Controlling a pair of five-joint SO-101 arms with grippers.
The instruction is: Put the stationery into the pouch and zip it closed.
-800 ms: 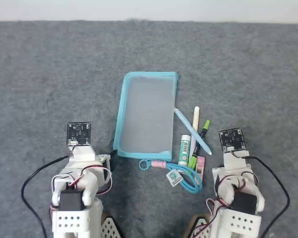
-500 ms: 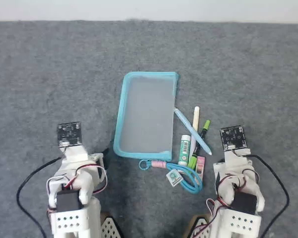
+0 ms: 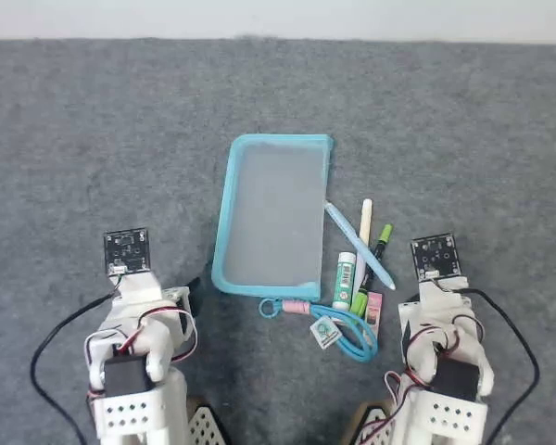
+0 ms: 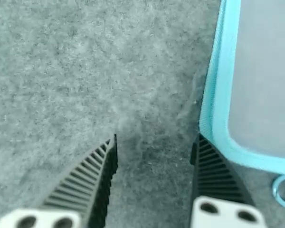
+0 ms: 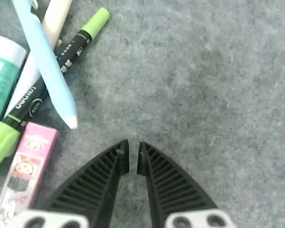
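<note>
High view: pouch (image 3: 273, 218) flat on tabletop (image 3: 93, 120), stationery (image 3: 360, 269) heaped at its 4 o'clock
Left pincer (image 4: 156, 138) released, one tip at pouch's 7 o'clock corner; right pincer (image 5: 133, 144) clenched, empty, near pens (image 5: 43, 71). Likely risks: crossed pens drag each other, unpinned pouch slides

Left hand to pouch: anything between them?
In the left wrist view, only bare grey mat lies between the open left hand and the pouch, whose blue edge sits beside one fingertip.

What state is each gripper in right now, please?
Left gripper: open, holding nothing.
Right gripper: closed, holding nothing.
</note>
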